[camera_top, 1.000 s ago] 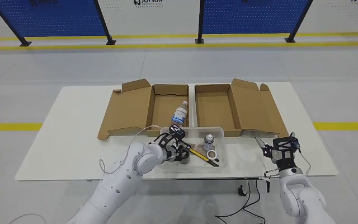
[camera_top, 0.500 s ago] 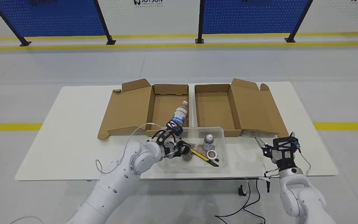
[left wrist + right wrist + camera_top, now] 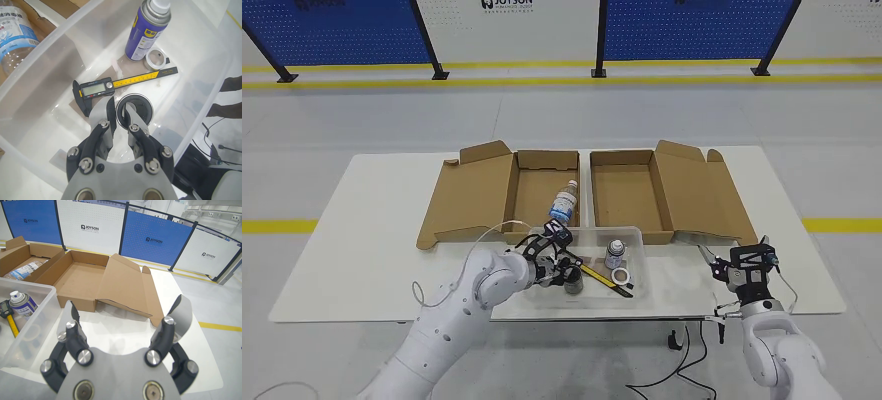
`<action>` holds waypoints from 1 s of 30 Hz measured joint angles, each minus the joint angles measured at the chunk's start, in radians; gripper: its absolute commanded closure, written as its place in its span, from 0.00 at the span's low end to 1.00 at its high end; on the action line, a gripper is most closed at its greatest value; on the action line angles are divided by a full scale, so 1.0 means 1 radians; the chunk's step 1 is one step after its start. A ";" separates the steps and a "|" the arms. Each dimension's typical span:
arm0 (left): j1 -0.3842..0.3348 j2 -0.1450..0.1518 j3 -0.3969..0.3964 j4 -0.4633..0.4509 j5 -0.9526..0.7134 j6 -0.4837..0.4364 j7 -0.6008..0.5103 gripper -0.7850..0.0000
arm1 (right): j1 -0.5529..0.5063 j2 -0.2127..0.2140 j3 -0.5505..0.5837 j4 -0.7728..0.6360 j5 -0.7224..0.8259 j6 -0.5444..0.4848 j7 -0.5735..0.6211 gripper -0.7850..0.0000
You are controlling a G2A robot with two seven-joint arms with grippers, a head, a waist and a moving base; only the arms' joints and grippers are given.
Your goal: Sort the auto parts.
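Left gripper (image 3: 119,104) jaws pinch wall of black ring (image 3: 146,113) in clear bin (image 3: 47,62), its near rim hidden | right gripper (image 3: 125,303) jaws spread apart.

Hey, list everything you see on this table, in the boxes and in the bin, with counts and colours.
table: 1, white, under everything
cardboard boxes: 2, brown, open, side by side
bottle: 1, clear with a blue label, lying in the robot's left box
bin: 1, clear plastic, in front of the boxes
spray can: 1, blue with a white cap, upright in the bin
metal ring: 1, silvery, beside the can
caliper: 1, black and yellow, flat in the bin
bearing ring: 1, black and metal, in the bin
left tool: 1, shut on the ring's wall
right tool: 1, open, right of the bin
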 measured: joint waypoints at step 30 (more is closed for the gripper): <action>-0.186 -0.029 0.151 0.161 -0.003 -0.247 -0.108 0.87 | 0.000 0.000 0.000 0.000 0.000 0.000 0.000 0.00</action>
